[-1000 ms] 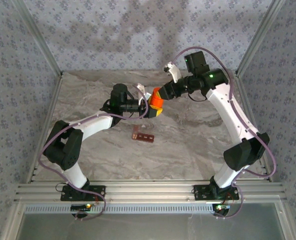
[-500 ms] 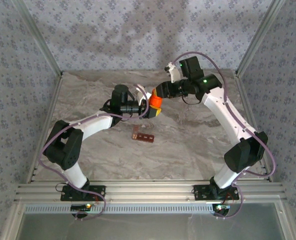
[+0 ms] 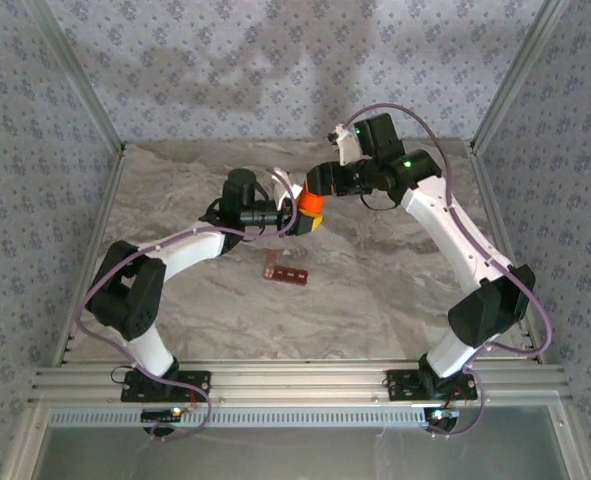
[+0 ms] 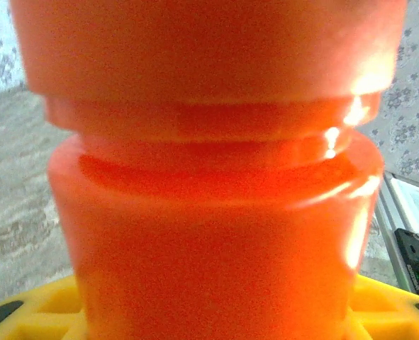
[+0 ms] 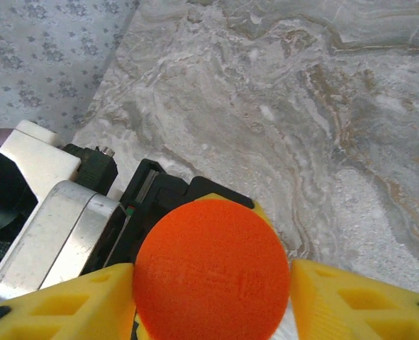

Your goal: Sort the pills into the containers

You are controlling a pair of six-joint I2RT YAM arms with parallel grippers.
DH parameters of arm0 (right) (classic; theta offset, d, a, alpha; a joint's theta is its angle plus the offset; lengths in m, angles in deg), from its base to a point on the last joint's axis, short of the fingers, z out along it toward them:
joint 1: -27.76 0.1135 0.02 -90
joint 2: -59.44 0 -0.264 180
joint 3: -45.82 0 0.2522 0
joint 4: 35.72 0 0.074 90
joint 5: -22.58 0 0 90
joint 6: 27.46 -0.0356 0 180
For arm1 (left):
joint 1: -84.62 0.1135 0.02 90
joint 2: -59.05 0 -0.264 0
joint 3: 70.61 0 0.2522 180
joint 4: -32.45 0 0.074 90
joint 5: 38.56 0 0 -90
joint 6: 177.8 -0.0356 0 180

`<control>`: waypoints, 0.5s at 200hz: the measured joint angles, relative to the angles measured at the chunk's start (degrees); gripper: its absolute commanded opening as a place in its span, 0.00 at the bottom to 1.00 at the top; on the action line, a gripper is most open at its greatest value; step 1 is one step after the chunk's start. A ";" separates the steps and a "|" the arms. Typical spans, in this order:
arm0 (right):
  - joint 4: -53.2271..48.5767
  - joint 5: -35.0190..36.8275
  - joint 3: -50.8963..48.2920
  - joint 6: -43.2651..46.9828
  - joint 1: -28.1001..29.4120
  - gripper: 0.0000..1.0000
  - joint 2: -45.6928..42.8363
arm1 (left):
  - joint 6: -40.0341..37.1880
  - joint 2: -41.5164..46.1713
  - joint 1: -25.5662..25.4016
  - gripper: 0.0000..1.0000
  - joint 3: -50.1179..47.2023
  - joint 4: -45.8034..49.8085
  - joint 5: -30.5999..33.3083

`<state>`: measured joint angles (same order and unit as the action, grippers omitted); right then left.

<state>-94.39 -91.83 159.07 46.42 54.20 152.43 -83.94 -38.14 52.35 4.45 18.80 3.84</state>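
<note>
Lying nearest the arm bases, the containers (image 3: pixel 285 270) sit flat on the table (image 3: pixel 405 300), just left of centre in the top view, touched by neither arm. Bare table surrounds the strip on every side, so a pour or a drop from above has clear access. The strip is probably light and may slide if bumped.

Just beyond the strip, the left gripper (image 3: pixel 308 220) holds the bottle (image 4: pixel 216 234) off the table. Its jaws are closed on the lower body of the bottle, and its yellow fingers (image 4: pixel 46 312) show at the bottom of the left wrist view. This grip fixes the body so that the other arm can work the cap (image 5: pixel 210 241), which sits on the neck.

The right gripper (image 5: pixel 210 273) meets the bottle from the upper right of the top view. Its fingers (image 5: pixel 351 301) flank the cap on both sides, low in the right wrist view. Whether they press on the cap or stand just clear of it cannot be told. No pills are in sight; they are judged to be inside the bottle, so opening it is the step in hand.

Farthest off, the back wall (image 3: pixel 275 80) stands close behind the right wrist and limits withdrawal that way. The lower right of the table offers more room. The side rails (image 3: pixel 90 270) are well apart from both grippers.
</note>
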 measured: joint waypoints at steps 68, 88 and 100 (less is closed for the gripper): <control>-0.61 -5.79 -1.55 1.16 -3.37 0.89 -3.65 | -1.05 0.02 0.02 0.00 0.00 -4.17 -1.31; -1.14 -7.19 -2.10 2.03 -3.93 0.89 -5.95 | -1.07 0.02 0.13 0.00 0.00 -4.24 -1.51; -1.18 -7.80 -2.10 2.36 -3.96 0.89 -6.67 | -1.07 0.02 0.13 0.00 0.00 -4.26 -1.51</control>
<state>-95.57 -99.63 156.97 48.78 50.24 145.76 -85.01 -38.12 52.48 4.45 14.53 2.34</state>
